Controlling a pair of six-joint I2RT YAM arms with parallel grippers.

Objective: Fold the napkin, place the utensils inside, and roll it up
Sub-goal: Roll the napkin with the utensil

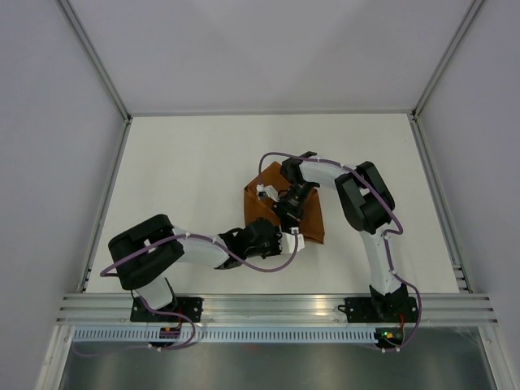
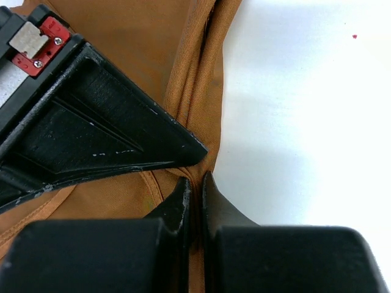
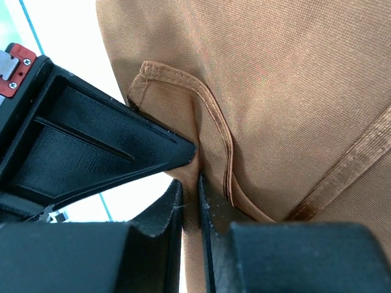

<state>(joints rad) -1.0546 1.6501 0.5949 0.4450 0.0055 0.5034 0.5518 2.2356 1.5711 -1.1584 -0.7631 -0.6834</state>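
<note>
From above, my own wrists cover the middle of the napkin [image 1: 314, 226], so its folds there and both sets of fingertips are out of sight. At my left gripper [image 2: 195, 181] the pinched fold vanishes between the jaws, and the cloth runs off that view's top and left edges. At my right gripper [image 3: 190, 178] the hemmed flap slips down between the jaws. The cloth is cut off at top and right, so I cannot tell which corner I hold.

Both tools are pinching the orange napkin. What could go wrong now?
The left tool grips only a thin edge of the napkin, so the cloth might slip out. The right tool pinches a small fold close by; pulling apart unevenly could leave the fold crooked or bunched.
</note>
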